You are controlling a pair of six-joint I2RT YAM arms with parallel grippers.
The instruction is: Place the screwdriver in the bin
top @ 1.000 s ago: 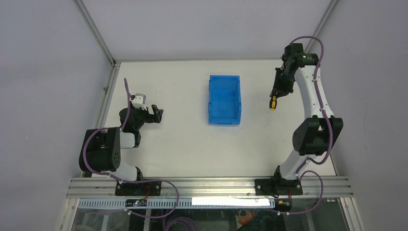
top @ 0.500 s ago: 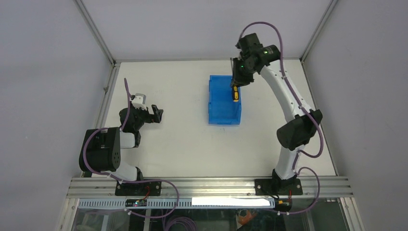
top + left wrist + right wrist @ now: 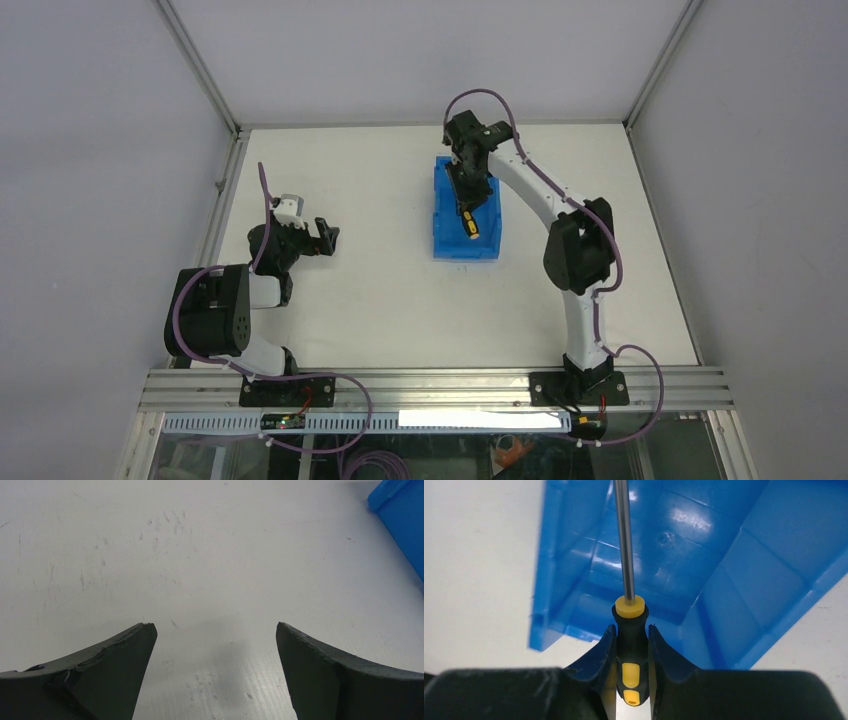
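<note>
The bright blue bin (image 3: 452, 235) sits at the middle of the table, and its inside fills the right wrist view (image 3: 744, 570). My right gripper (image 3: 465, 195) hangs over the bin, shut on the screwdriver (image 3: 468, 224). In the right wrist view the gripper (image 3: 632, 632) pinches the yellow-and-black handle (image 3: 630, 645), and the metal shaft (image 3: 623, 540) points into the bin. The screwdriver is held above the bin floor. My left gripper (image 3: 325, 236) is open and empty over bare table at the left (image 3: 214, 630).
The white table (image 3: 350, 300) is framed by a metal rail (image 3: 215, 225) at the front and grey walls at back and sides. A corner of the bin shows at the top right of the left wrist view (image 3: 400, 510).
My right arm has swung left from the table's right side, carrying the screwdriver over the bin, now lower above its middle. The left arm has not moved.
</note>
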